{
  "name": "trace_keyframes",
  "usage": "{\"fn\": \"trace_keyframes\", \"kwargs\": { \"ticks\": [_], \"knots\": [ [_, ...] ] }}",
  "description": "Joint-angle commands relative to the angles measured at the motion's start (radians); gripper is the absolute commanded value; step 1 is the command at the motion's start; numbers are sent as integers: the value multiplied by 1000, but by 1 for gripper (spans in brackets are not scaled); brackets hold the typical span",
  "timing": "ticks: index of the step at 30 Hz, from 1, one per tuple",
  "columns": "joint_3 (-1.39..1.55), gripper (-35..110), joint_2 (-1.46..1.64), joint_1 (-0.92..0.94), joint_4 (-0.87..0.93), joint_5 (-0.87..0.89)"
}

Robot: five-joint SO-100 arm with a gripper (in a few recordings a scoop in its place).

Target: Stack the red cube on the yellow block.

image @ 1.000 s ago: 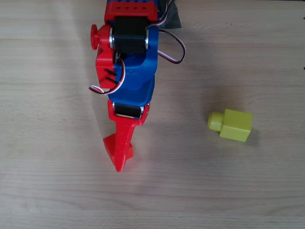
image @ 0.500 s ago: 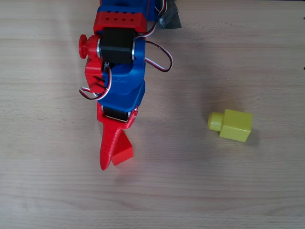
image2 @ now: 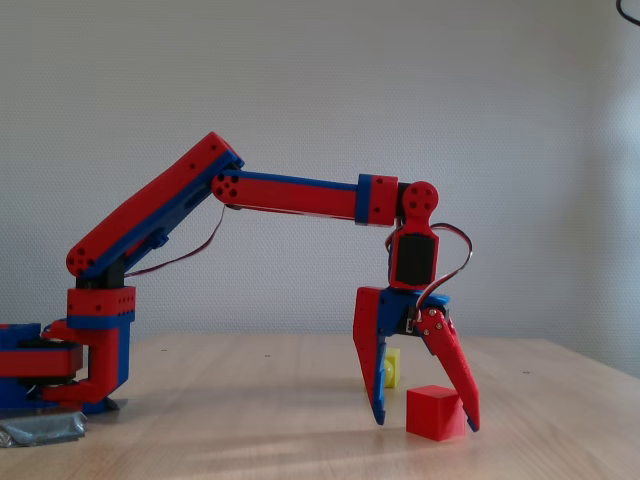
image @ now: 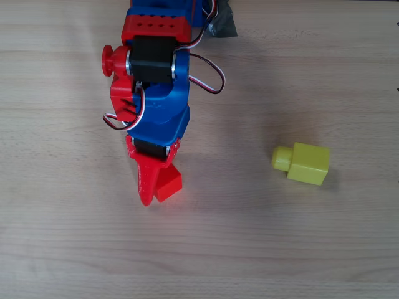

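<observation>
The red cube (image2: 436, 412), smooth-faced glossy plastic with crisp edges, sits flat on the pale wood-grain table (image: 324, 249), and in the fixed view it lies between the spread jaws of the gripper (image2: 424, 424). The jaws stand apart and released, the pointed red finger (image2: 455, 372) slanting down against the cube's far side and the blue-edged one clear of it. Well apart, in the overhead view, rests the yellow block (image: 303, 162), a squarish matte body whose round stud points left.
</observation>
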Motion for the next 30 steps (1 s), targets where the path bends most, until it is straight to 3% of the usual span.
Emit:
{"fn": "trace_keyframes", "kwargs": {
  "ticks": [1, 10, 17, 30],
  "knots": [
    [-38, 35, 78, 2, -2, 17],
    [-34, 29, 97, -15, 32, 25],
    [14, 45, 118, -61, -37, 32],
    [61, 42, 158, -106, -54, 87]
  ]
}}
